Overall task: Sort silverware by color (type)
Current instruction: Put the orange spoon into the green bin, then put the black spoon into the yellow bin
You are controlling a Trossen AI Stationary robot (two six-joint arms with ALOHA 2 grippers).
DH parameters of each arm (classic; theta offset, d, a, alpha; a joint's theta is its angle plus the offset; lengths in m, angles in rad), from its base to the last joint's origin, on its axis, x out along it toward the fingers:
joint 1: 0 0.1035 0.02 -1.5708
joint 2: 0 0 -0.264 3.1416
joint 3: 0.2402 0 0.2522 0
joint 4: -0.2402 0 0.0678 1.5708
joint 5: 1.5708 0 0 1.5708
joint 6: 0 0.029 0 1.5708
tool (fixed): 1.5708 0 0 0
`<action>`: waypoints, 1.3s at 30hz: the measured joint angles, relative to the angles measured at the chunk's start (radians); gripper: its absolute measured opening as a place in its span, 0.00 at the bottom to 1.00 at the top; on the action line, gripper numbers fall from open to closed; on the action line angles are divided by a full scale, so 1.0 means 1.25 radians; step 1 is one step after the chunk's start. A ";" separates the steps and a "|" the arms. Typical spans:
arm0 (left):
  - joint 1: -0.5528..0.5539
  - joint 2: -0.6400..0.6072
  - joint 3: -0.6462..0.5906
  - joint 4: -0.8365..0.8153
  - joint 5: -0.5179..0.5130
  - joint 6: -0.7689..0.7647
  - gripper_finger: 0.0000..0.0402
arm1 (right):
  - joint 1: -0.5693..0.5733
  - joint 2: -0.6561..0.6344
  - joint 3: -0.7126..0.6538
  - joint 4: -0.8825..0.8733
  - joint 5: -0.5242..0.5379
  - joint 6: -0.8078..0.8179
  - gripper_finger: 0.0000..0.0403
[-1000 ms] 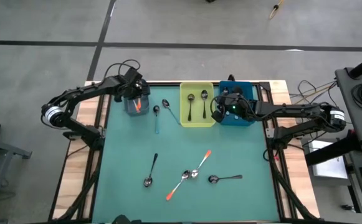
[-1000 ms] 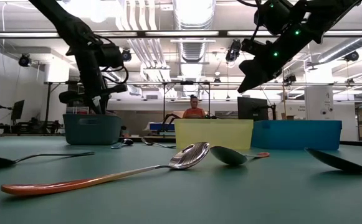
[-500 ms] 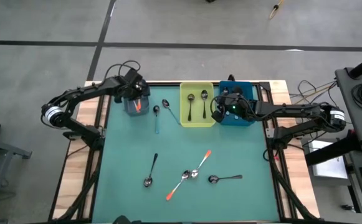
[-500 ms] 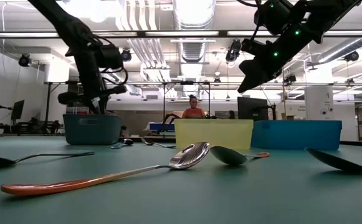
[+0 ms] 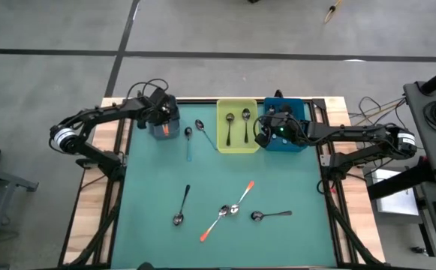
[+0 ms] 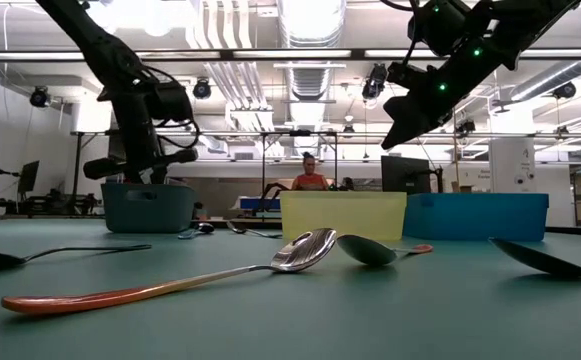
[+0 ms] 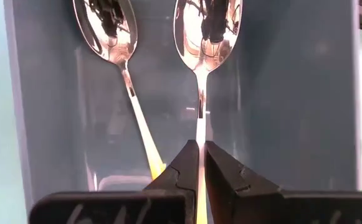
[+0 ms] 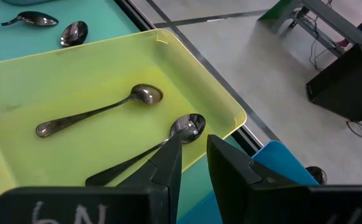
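My left gripper [image 7: 199, 163] over the grey-blue plastic bin [image 5: 163, 124], fingers pinched on the roughly level orange-handled metal spoon [image 7: 207, 37], bowl end pointing away, beside a second one [image 7: 109, 31] lying in it. My right gripper [image 8: 193, 155] over the blue bin [image 5: 285, 127], narrowly parted, holding nothing.

Two dark, slender jointed arms are seen from above. A white band is carried near the base joint of each, and loops of black cable are strung over the wrist of the left arm. Green indicator lights are shown on the wrist housing of the right arm. Each claw, left claw [image 7: 198, 163] and right claw [image 8: 192, 163], is formed of two black tapered fingers mounted on a black crossbar marked with pale scribbled characters.
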 joint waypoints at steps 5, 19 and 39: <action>0.000 0.000 -0.028 0.015 0.000 -0.013 0.00 | 0.000 0.000 0.000 0.000 0.000 0.000 0.17; 0.001 0.000 -0.034 0.027 -0.008 -0.018 0.02 | 0.000 0.000 0.000 0.000 0.000 0.000 0.17; -0.026 -0.061 0.010 -0.022 -0.004 0.082 0.06 | 0.000 0.000 0.000 0.000 0.000 -0.001 0.17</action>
